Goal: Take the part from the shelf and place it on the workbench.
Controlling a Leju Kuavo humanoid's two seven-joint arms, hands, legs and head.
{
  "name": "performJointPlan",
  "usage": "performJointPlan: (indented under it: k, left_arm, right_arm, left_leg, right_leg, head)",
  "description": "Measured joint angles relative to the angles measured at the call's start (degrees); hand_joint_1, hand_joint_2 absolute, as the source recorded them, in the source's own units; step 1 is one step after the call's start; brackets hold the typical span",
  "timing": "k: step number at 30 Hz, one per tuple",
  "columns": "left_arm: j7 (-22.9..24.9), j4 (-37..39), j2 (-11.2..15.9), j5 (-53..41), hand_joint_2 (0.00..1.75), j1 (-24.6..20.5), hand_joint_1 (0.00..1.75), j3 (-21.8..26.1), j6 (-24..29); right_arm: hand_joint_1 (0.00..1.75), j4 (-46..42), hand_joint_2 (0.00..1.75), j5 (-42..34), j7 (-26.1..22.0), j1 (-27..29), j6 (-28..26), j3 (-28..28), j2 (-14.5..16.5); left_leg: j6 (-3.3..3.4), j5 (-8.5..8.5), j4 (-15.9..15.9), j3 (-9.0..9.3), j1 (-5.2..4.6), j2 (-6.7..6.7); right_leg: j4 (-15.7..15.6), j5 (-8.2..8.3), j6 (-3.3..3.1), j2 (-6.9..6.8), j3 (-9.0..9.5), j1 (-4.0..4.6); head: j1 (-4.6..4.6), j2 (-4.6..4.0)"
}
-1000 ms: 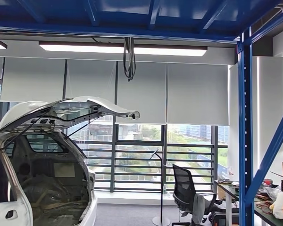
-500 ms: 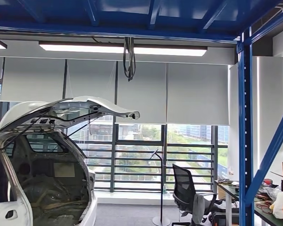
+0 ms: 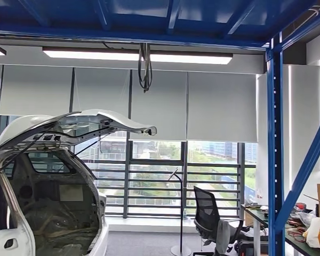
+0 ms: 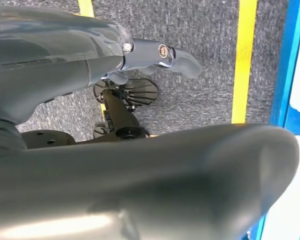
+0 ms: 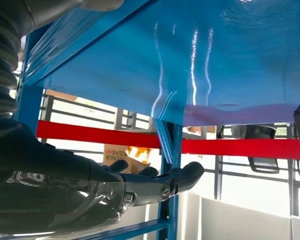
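The blue shelf frame (image 3: 274, 149) stands at the right of the head view, its top beams crossing overhead. My left hand (image 4: 103, 65) hangs over grey carpet, its fingers (image 4: 178, 55) stretched out with nothing in them. In the right wrist view, my right hand (image 5: 141, 187) is held just under a glossy blue shelf panel (image 5: 197, 60), near a red crossbeam (image 5: 235, 147). Its fingers (image 5: 186, 175) are stretched out and hold nothing.
A white car (image 3: 49, 202) with its hatch raised stands at the left. A black office chair (image 3: 208, 216) and a cluttered table (image 3: 295, 242) sit at the lower right, before windows with railings. Yellow floor lines (image 4: 243, 60) run beside a blue post (image 4: 288, 65).
The whole head picture has shifted a few pixels to the left, so the camera has turned slightly. Nothing in the scene has moved.
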Motion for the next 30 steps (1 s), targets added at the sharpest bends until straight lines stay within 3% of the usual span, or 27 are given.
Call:
performJointPlan:
  k: [4, 10, 26, 30]
  left_arm:
    - [0.26, 0.0, -0.02, -0.15, 0.0, -0.25, 0.0, -0.27, -0.06]
    - [0.4, 0.0, -0.1, -0.57, 0.0, -0.23, 0.0, -0.3, -0.36]
    - [0.53, 0.0, -0.13, -0.87, 0.0, -0.41, 0.0, -0.3, -0.51]
    - [1.21, 0.0, -0.27, -1.68, 0.0, -0.67, 0.0, -0.58, -0.56]
  right_arm:
    - [0.0, 1.26, 0.0, -2.61, -1.57, -0.77, 0.09, 0.21, 0.01]
    - [0.0, 3.01, 0.0, -6.88, -4.02, -1.88, 1.19, 0.45, -0.04]
    - [0.0, 3.55, 0.0, -4.66, -2.18, -2.45, 1.2, 0.99, -0.3]
    - [0.0, 4.25, 0.0, -2.72, -1.33, -4.86, 0.97, 2.47, -0.16]
  left_leg:
    - [0.0, 0.0, -0.01, 0.12, 0.0, 0.16]
    - [-0.04, 0.04, -0.01, 0.15, 0.0, 0.21]
    - [-0.05, 0.03, -0.01, 0.12, 0.0, 0.35]
    - [-0.06, 0.04, -0.01, 0.1, 0.0, 0.33]
  right_leg:
    - [0.0, 0.03, -0.03, 0.13, 0.04, 0.0]
    - [0.04, 0.11, -0.02, 0.18, 0.03, 0.01]
    - [0.12, 0.12, -0.03, 0.35, -0.09, 0.02]
    - [0.18, 0.11, -0.04, 0.3, -0.14, 0.01]
  head:
    - [0.0, 0.0]
    - [0.0, 0.0]
    - [0.0, 0.0]
    - [0.0, 0.0]
